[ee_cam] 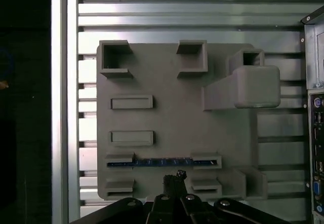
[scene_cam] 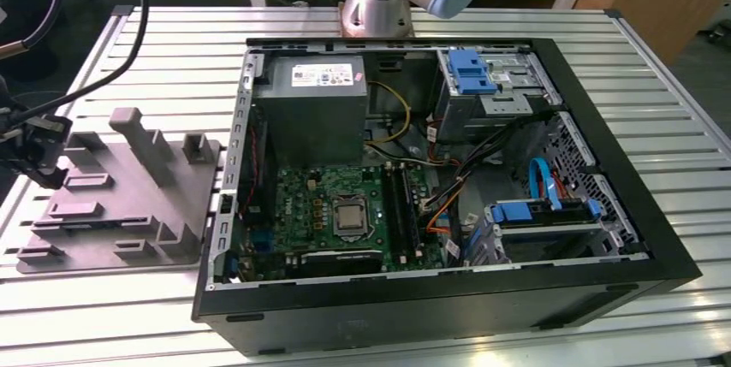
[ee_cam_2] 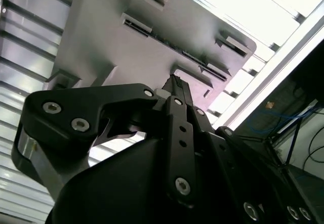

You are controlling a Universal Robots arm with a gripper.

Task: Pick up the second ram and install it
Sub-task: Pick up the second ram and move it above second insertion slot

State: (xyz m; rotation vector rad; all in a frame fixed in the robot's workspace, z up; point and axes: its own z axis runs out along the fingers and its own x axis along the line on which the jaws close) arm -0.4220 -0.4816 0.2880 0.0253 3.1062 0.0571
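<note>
**Item: second ram** [ee_cam: 162, 161]. Long, thin, dark stick with a bluish tint. It lies on edge in a long slot of the grey parts tray [ee_cam: 167, 117], held between two raised end blocks. It is not lifted and nothing touches it.

**Item: gripper** [ee_cam: 174, 176]. In the first wrist view it hovers above the tray, just beside the ram's slot and apart from the stick. Its fingertips stand together and it carries nothing. In the exterior view it hangs over the tray's left edge, at the exterior view's left.

**Item: computer case** [scene_cam: 622, 187]. Open, lying on its side on the slatted metal surface [scene_cam: 457, 25], to the exterior view's right of the tray. Inside are the green motherboard [scene_cam: 325, 204] and, farther back, the grey power supply [scene_cam: 308, 119]. The memory slots [scene_cam: 402, 206] run beside the processor socket, and I cannot tell whether any is filled.

**Step in hand (judged):** approach to the pick. The ram sits in the tray and is not yet grasped, so installation has not begun.

**Requirement for the pick (judged):** the fingers must part, straddle the stick's thin upper edge near its middle, and stay square to the slot. Tilt risks jamming the stick against the end blocks.
</note>
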